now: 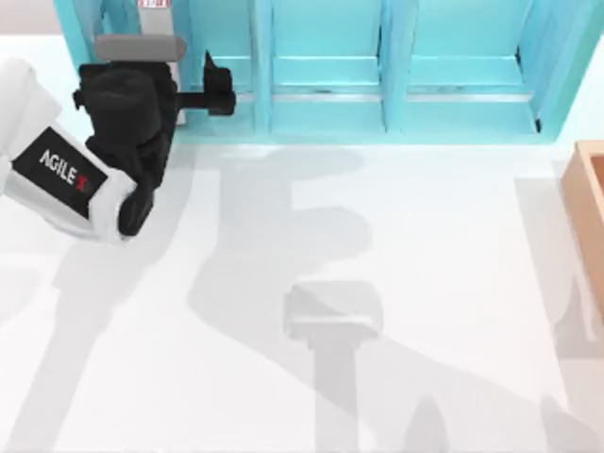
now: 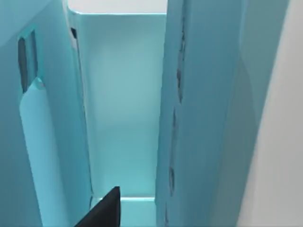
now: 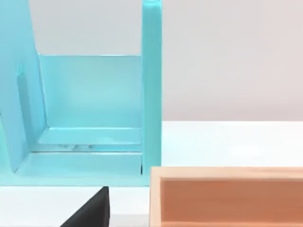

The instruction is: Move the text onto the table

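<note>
Though beside shelf (image 1: 396, 104), left gripper (image 1: 215, 92)

Book (image 1: 153, 5) cut off by the top view's upper edge, only its red-and-white mark visible. Left tool (image 1: 219, 92) reaching into the shelf (image 1: 326, 113), finger state unreadable. Box (image 1: 587, 203) cropped at the right edge.

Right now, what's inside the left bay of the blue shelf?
The left gripper is poking into that bay of the shelf. A red-and-white mark shows at the back, likely the text's end. The arm covers the rest.
</note>
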### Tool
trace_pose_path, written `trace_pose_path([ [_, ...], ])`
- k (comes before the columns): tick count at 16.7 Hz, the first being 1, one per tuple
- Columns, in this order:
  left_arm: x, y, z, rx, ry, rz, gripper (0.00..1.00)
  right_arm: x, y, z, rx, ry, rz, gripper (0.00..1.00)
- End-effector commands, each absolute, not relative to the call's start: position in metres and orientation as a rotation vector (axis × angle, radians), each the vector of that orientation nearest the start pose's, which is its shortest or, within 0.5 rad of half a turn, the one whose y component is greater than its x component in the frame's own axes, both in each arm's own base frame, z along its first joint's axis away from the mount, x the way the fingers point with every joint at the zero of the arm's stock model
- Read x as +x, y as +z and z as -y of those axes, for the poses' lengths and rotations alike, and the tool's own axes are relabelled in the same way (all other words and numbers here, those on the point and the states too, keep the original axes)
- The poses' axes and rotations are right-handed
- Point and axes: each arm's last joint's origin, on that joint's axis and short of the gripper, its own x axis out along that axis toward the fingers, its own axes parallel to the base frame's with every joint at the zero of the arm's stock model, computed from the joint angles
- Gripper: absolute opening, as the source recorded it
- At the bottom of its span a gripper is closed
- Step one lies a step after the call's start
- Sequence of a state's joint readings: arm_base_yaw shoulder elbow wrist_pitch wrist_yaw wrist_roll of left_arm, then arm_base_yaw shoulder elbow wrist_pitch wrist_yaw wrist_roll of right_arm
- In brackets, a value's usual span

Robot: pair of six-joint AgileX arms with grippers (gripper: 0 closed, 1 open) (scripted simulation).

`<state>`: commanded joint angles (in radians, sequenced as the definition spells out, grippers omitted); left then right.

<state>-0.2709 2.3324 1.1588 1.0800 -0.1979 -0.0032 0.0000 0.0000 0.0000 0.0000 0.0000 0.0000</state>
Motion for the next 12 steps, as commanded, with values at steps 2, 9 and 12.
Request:
trace_pose_path([
  [2, 0.4496, 0.0775, 0.1111, 0.008, -0.047, -0.095, 1.0, 0.1057, 0.16, 0.0012, 0.0, 0.0, 0.0, 1.0],
  [9, 0.4505, 0.0774, 0.1111, 0.008, -0.047, -0.096, 0.77, 0.1057, 0.16, 0.0012, 0.0, 0.0, 0.0, 1.0],
  [12, 0.4505, 0.0774, 0.1111, 0.008, -0.047, -0.096, 0.55, 0.1057, 0.16, 0.0012, 0.0, 0.0, 0.0, 1.0],
])
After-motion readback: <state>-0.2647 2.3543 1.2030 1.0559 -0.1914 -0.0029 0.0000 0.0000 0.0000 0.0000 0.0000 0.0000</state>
